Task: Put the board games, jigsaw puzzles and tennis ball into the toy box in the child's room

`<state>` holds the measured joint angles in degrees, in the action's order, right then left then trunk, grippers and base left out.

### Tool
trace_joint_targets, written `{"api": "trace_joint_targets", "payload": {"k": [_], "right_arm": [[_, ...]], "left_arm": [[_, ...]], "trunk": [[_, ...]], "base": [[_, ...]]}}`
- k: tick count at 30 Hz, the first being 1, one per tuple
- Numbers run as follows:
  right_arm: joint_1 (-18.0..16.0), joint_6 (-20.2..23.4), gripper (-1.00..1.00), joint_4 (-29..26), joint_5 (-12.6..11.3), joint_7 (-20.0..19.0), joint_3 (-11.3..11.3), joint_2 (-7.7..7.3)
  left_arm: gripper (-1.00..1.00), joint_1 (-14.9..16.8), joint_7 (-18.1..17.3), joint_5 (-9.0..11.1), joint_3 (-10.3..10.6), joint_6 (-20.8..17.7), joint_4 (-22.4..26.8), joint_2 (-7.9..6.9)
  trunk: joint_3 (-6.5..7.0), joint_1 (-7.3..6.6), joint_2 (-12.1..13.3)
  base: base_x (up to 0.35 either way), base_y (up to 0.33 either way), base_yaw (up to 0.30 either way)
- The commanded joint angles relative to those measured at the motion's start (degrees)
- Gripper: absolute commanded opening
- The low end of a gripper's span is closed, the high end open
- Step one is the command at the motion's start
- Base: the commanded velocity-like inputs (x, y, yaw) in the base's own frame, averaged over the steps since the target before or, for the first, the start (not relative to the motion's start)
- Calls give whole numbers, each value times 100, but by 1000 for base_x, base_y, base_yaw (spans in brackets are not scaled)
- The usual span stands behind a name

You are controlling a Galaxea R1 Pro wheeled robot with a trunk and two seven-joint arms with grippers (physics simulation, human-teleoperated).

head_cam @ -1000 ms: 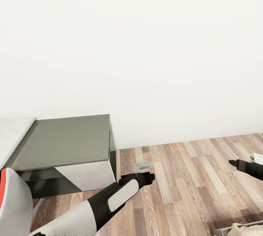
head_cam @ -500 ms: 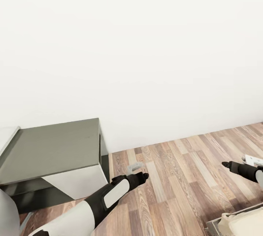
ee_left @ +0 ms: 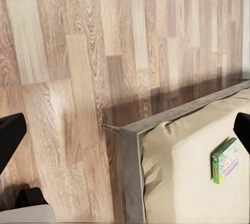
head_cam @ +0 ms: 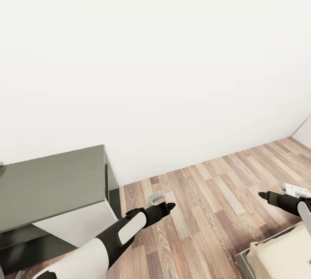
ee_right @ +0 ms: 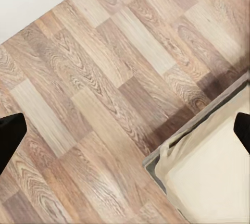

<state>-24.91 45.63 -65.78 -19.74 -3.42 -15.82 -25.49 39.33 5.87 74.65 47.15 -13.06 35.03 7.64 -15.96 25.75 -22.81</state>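
Both tools, left tool and right tool, hang spread apart and empty; one board game lies on the bed, so collecting looks unfinished.

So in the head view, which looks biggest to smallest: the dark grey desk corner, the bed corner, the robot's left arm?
1. Dark grey desk corner.
2. Left arm.
3. Bed corner, partly cut off by the picture's edge.
Nearness to the camera enlarges the arm, so this is apparent size alone.
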Motion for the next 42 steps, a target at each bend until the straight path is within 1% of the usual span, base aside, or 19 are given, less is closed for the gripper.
{"api": "trace_joint_targets", "payload": {"k": [1,9,28,32,42], "right_arm": [[-5,31,100,-5,26,-36,-8,0],[-5,35,100,-10,23,-38,0,1],[4,102,100,-75,13,-36,-26,-8],[4,105,100,-71,11,-36,-32,-8],[4,116,100,-50,5,-36,-35,-16]], "left_arm": [[100,6,33,58,20,2,-18,-6],[100,4,-29,70,21,14,-120,-9],[100,4,-43,53,29,40,-128,-17],[100,4,-42,55,28,118,-128,-17],[100,4,-50,52,31,147,-128,-17]], "trunk": [[-3,4,-11],[56,4,-11],[197,4,-11],[227,4,-11],[301,4,-11]], "base": [[0,0,-208],[0,0,-208],[0,0,-208],[0,0,-208],[0,0,-208]]}}
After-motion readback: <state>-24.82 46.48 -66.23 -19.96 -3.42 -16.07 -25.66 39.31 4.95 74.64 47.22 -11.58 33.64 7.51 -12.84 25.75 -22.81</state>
